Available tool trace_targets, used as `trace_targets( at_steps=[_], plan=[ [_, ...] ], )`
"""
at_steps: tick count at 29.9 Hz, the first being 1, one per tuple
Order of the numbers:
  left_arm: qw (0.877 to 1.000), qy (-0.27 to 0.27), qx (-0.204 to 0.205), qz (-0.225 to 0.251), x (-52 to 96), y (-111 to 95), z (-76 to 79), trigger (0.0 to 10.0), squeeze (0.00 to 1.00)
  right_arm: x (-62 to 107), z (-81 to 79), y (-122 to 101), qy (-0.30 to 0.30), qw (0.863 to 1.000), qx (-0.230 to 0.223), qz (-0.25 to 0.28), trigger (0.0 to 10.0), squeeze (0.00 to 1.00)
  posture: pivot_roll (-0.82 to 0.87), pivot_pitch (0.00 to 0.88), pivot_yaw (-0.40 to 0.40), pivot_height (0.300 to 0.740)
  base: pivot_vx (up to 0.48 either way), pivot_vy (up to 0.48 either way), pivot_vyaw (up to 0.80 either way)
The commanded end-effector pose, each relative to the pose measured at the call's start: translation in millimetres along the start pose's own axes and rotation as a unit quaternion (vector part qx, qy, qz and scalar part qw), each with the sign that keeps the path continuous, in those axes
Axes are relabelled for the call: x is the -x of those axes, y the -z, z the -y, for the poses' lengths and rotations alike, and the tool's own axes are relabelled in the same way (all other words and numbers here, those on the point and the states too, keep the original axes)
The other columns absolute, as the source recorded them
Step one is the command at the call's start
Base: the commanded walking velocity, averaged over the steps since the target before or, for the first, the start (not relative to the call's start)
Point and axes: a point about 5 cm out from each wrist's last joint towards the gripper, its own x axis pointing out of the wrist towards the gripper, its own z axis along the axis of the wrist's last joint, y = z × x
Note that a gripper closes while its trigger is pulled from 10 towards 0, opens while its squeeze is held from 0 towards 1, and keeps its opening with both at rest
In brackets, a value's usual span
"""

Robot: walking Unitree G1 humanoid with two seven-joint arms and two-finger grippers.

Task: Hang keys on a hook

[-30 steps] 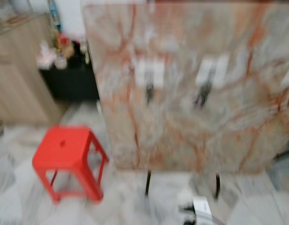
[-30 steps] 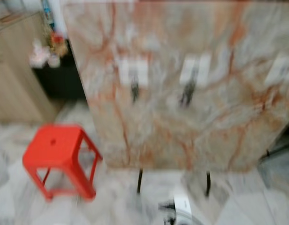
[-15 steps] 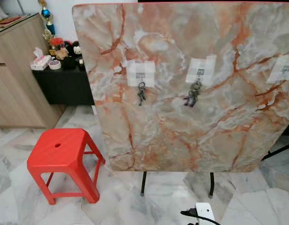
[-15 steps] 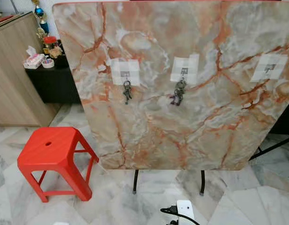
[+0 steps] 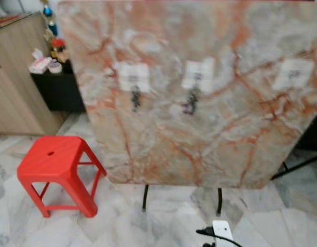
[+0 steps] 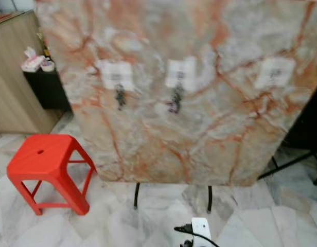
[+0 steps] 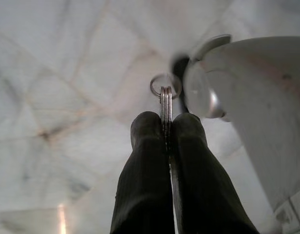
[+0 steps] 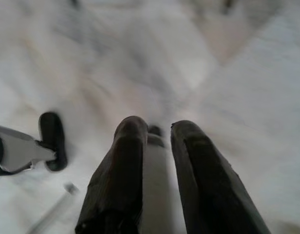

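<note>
The left claw (image 7: 165, 127) is clamped flat on the keys (image 7: 165, 97), ring poking out for hooking. The right claw (image 8: 157, 134) is slightly parted, empty. A free hook (image 5: 294, 76) waits upper right on the tipped-up desk (image 5: 199, 134).

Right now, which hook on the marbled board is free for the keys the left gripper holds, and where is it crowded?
The right-hand hook patch looks bare, near the marbled board's right edge. The left patch and the middle patch each already carry keys. The left gripper is shut on the keys.
</note>
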Motion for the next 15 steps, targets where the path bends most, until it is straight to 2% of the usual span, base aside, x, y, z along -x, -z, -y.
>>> trace_targets(
  at_steps=[1, 15],
  plan=[
    [1.000, 0.005, -0.005, -0.005, 0.2, 3.3, 1.1, 10.0, 0.00, -1.1, -6.9, -12.2, -0.007, 1.000, 0.001, 0.018, 10.0, 0.00, 0.01, 0.025, -0.002, 0.740, 0.000, -0.472, 0.00],
    [1.000, 0.006, -0.007, -0.007, 0.2, 4.3, 2.5, 10.0, 0.00, -1.2, -6.4, -12.3, 0.001, 1.000, -0.003, 0.020, 10.0, 0.00, 0.01, 0.032, -0.001, 0.740, 0.000, -0.475, 0.00]
  ],
)
